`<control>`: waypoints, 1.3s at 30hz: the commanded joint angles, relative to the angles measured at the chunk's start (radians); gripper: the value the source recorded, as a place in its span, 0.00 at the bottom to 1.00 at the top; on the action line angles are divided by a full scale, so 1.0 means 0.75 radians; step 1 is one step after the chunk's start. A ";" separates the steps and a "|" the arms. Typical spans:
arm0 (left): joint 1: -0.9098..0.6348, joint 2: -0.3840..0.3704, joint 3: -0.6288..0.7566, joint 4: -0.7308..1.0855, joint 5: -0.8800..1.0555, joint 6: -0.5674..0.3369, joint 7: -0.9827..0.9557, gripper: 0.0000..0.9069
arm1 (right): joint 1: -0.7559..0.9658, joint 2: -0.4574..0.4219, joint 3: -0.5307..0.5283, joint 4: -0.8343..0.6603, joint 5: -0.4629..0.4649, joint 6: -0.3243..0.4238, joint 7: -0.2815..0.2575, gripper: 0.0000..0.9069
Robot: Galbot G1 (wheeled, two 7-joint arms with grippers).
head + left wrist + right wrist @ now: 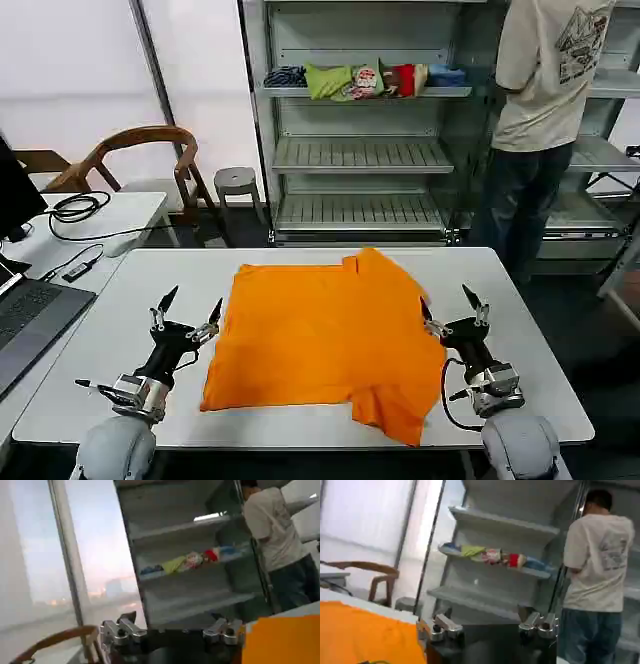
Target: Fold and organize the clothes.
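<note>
- On the white tabletop point(120, 330) before me, I am seeing the orange T-shirt point(325, 335) lying spread out near the middle, partly folded, with one sleeve sticking out at the far edge and another hanging toward the near edge.
- I am keeping the left pincer point(191, 307) just beside the shirt's left edge, raised well above the tabletop, its fingers spread wide and holding nothing.
- I am holding the right pincer point(449, 308) at the shirt's right edge, fingers likewise wide apart and empty, with the fingertips raised well clear of the cloth.
- Through the left wrist view I am catching an orange corner of the shirt point(282, 640) next to the pincer point(172, 630).
- Through the right wrist view the shirt point(367, 632) is lying beside that pincer point(492, 626).
</note>
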 commanded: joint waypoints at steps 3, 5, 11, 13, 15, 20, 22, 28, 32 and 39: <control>0.255 0.002 -0.010 -0.255 -0.115 0.473 -0.080 1.00 | -0.218 -0.072 -0.061 0.120 0.055 -0.053 -0.029 1.00; 0.281 -0.001 -0.010 -0.279 -0.117 0.536 -0.107 1.00 | -0.267 -0.097 -0.053 0.139 0.050 -0.063 -0.033 1.00; 0.328 -0.001 -0.010 -0.293 -0.203 0.653 -0.156 1.00 | -0.399 -0.146 -0.015 0.194 0.072 -0.090 -0.012 1.00; 0.337 -0.006 -0.012 -0.298 -0.203 0.670 -0.161 1.00 | -0.427 -0.146 -0.021 0.202 0.073 -0.096 0.000 1.00; 0.337 -0.003 -0.015 -0.303 -0.208 0.697 -0.168 1.00 | -0.454 -0.142 -0.029 0.207 0.069 -0.099 0.010 1.00; 0.344 0.013 -0.014 -0.325 -0.215 0.719 -0.175 1.00 | -0.482 -0.146 -0.007 0.209 0.072 -0.118 0.022 1.00; 0.341 0.018 -0.001 -0.307 -0.209 0.719 -0.181 1.00 | -0.488 -0.153 0.005 0.200 0.072 -0.122 0.019 1.00; 0.339 0.023 0.005 -0.255 -0.211 0.719 -0.212 1.00 | -0.520 -0.149 0.014 0.187 0.071 -0.122 0.000 1.00; 0.340 0.028 0.001 -0.245 -0.212 0.719 -0.225 1.00 | -0.524 -0.147 0.015 0.187 0.069 -0.114 -0.040 1.00; 0.351 0.024 -0.002 -0.249 -0.226 0.719 -0.229 1.00 | -0.555 -0.139 0.015 0.194 0.061 -0.114 -0.022 1.00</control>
